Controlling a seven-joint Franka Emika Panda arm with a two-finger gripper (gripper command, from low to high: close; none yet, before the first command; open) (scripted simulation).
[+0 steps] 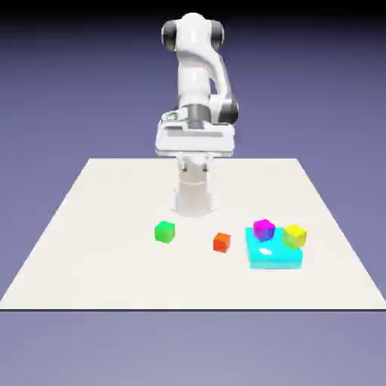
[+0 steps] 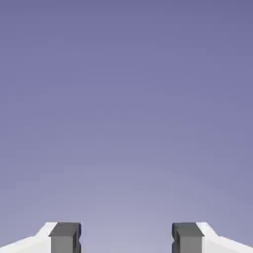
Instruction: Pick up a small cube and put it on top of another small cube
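Four small cubes lie on the table in the exterior view: a green cube (image 1: 164, 231), an orange-red cube (image 1: 221, 242), and a magenta cube (image 1: 263, 229) and a yellow cube (image 1: 294, 236) that both rest on a flat cyan block (image 1: 274, 257). The hand (image 1: 194, 139) hangs high above the table's far side, well away from all cubes. In the hand view the gripper (image 2: 126, 238) is open, its two grey fingertips (image 2: 64, 237) wide apart with only the blue-violet backdrop between them.
The arm's white base (image 1: 194, 197) stands on the table just behind the green and orange-red cubes. The table's near edge (image 1: 188, 307) runs below the cubes.
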